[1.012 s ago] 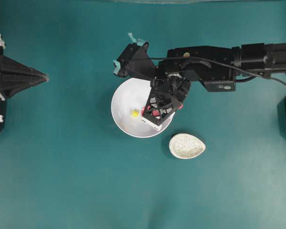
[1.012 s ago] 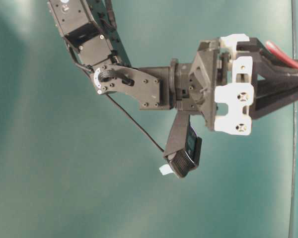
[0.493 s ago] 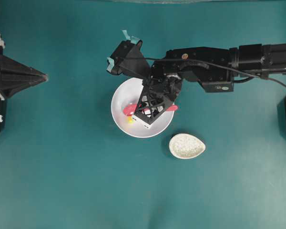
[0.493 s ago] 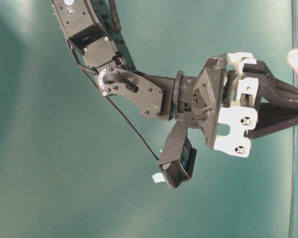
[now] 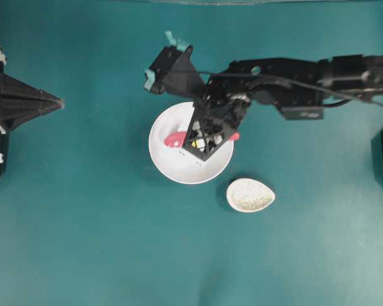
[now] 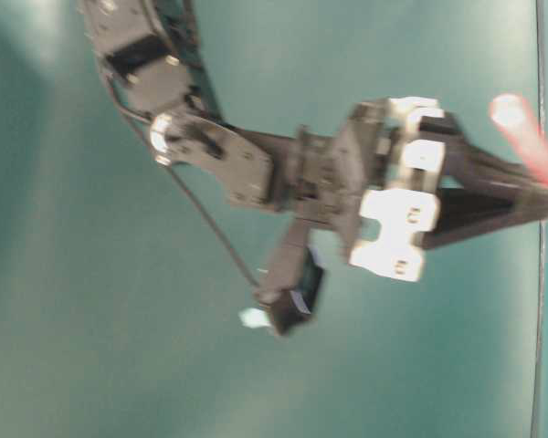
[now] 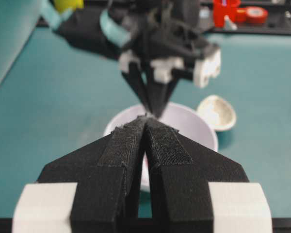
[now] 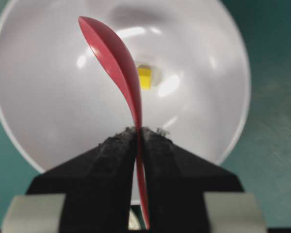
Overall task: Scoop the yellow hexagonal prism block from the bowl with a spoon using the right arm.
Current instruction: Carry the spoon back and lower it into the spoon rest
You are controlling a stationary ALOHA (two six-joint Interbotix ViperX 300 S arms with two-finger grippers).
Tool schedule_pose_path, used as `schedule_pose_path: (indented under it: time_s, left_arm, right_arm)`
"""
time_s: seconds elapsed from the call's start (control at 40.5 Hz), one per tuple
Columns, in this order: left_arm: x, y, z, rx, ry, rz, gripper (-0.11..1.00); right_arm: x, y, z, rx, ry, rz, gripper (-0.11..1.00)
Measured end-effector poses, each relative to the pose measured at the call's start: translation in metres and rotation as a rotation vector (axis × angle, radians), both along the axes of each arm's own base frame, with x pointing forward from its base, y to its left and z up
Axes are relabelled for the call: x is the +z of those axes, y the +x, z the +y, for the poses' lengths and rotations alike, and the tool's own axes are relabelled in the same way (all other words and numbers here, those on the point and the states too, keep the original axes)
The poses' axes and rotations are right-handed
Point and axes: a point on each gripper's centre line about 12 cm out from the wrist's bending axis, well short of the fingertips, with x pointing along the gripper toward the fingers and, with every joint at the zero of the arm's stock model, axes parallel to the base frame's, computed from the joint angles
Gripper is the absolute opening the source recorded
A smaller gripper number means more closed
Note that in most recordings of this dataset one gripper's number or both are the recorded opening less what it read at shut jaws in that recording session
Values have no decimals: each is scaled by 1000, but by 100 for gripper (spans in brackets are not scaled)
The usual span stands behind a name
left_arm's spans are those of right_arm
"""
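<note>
Here we are mid-scoop: our right hand [image 8: 137, 133] pinches the spoon [image 8: 117, 63] by its handle, edge-on above the bowl [image 8: 34, 82], and the yellow hexagonal prism block [image 8: 144, 78] lies on the bowl floor just beside the scoop. Next we should probably roll the scoop level and slide under the block. The right wrist view shows the block clearly; overhead, the hand mostly covers it. Our left hand [image 7: 146, 127] rests closed on nothing, well apart

I can read no text, label, brand, number or sign anywhere around me. My right arm [image 5: 287, 92] carries plain teal tape tags with no writing, and the white plates on my gripper bodies are blank. The red items at the far table edge [image 7: 230, 12] are too blurred to read.
</note>
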Motion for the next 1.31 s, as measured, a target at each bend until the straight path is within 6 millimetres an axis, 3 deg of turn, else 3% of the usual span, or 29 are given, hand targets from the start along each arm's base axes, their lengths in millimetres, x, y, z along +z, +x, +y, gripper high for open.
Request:
schedule_pose_path:
  time_s: [0.345, 0.716, 1.308]
  left_arm:
    - [1, 0, 0, 2, 0, -2, -1]
    - [1, 0, 0, 2, 0, -2, -1]
    - [1, 0, 0, 2, 0, -2, -1]
  right_arm:
    - [45, -23, 4, 19, -9, -29, 8]
    - [39, -61, 39, 93, -6, 10, 8]
    - [36, -117, 78, 31, 51, -150, 8]
